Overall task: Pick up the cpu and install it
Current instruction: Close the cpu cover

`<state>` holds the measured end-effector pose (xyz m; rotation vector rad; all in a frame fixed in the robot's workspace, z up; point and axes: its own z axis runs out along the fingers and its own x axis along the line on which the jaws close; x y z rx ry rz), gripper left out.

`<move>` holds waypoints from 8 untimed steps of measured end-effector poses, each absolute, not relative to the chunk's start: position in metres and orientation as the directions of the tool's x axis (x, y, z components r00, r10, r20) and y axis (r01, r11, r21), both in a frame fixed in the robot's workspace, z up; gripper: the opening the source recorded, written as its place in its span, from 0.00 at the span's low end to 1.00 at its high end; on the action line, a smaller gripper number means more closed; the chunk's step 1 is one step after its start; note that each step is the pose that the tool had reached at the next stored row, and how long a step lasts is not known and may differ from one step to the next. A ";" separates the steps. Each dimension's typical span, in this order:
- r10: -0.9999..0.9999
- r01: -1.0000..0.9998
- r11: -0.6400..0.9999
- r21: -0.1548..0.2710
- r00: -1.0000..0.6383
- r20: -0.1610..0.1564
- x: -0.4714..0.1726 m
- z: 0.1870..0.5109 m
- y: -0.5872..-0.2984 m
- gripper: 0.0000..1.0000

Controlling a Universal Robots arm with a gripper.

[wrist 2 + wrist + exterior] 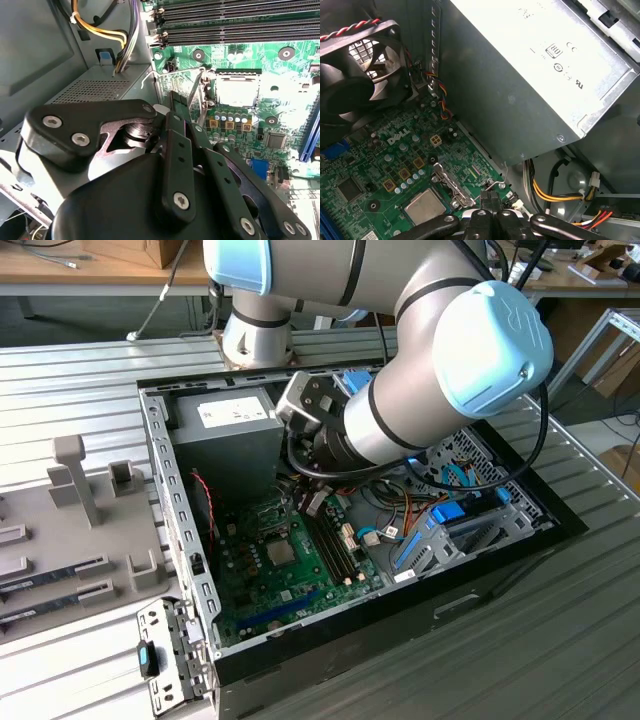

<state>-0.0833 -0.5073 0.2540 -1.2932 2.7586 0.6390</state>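
Note:
The cpu lies flat in its socket on the green motherboard, silvery top up, with the metal bracket swung open beside it. It also shows as a pale square cpu in the second wrist view and a grey cpu in the exterior view. My gripper hangs just beside the socket, its black fingers pressed together and shut with nothing between them. Its tip sits right next to the thin socket lever, which stands raised at an angle.
The grey power supply box stands close to the gripper inside the open computer case. A black fan and yellow and orange cables are nearby. Memory slots run past the socket. Grey fixtures sit at the exterior view's left.

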 end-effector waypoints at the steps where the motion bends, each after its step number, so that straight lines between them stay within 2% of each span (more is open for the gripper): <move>1: -0.731 -0.743 0.570 0.351 -0.654 -0.195 -0.083 0.254 -0.507 0.11; 8: -0.762 -0.769 0.535 0.351 -0.618 -0.195 -0.085 0.254 -0.502 0.11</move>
